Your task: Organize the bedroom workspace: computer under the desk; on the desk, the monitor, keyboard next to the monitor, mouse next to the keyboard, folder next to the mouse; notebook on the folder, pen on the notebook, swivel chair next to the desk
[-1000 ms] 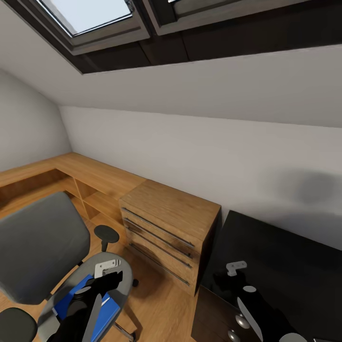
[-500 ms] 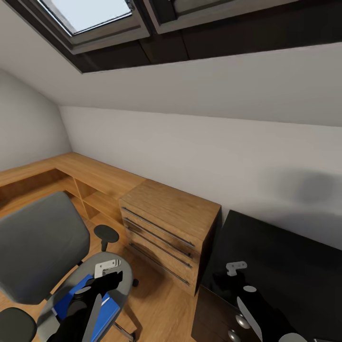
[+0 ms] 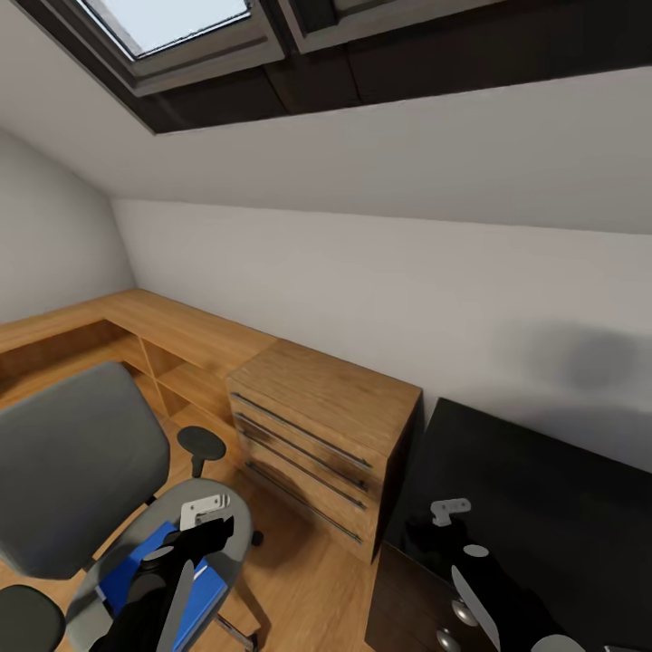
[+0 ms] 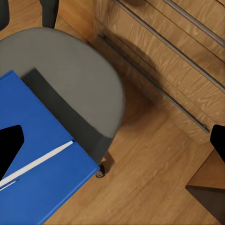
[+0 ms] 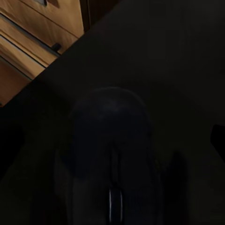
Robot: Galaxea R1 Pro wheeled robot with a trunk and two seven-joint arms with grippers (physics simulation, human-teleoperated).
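Where wall slopes: black desk (image 3: 543,507), prob. mouse (image 5: 110,154), wood floor (image 3: 308,580).

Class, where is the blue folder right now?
The blue folder lies on the swivel chair seat, low on the head view's left, beneath the left gripper.

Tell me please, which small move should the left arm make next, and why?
Probably lower the left end effector onto the folder. Its jaws look spread, and the blue folder lies flat on the swivel chair seat directly beneath, not yet gripped.
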